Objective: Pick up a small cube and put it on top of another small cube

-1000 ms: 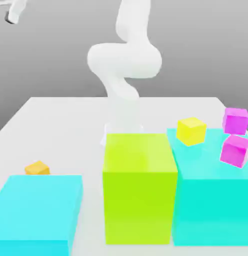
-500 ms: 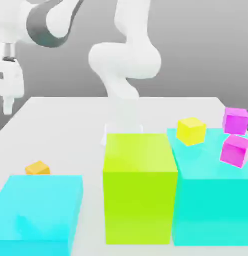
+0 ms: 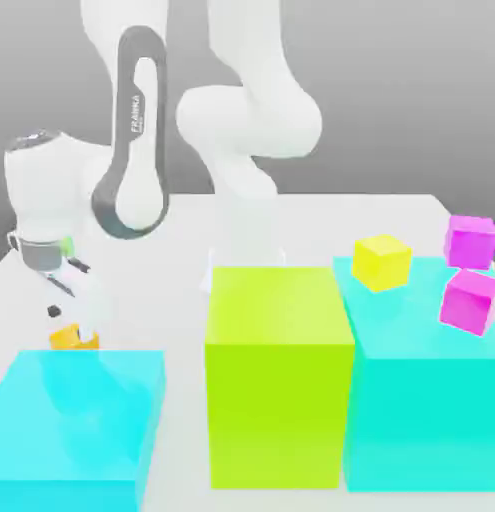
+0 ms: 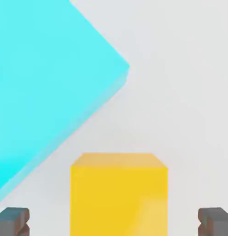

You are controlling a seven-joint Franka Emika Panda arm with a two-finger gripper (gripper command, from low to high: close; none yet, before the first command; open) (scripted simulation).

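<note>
A small orange cube [image 3: 71,339] rests on the white table [image 3: 171,240], just behind the low cyan block [image 3: 76,420] at the exterior view's left. My gripper [image 3: 73,322] has come down over this cube and stands open, one finger on each side. In the hand view the orange cube [image 4: 119,193] sits between the two dark fingertips [image 4: 12,221], with a gap left on both sides. Nothing is gripped.
A tall lime block [image 3: 279,370] stands in the middle and a big cyan block [image 3: 431,420] at the right. A small yellow cube [image 3: 381,262] sits on that right block, with two magenta cubes [image 3: 471,300] by its far right corner. The low cyan block [image 4: 46,83] lies close beside the orange cube.
The arm has swung in from the upper left and dropped the hand onto the orange cube. The fingers stayed open. No cube has moved.
</note>
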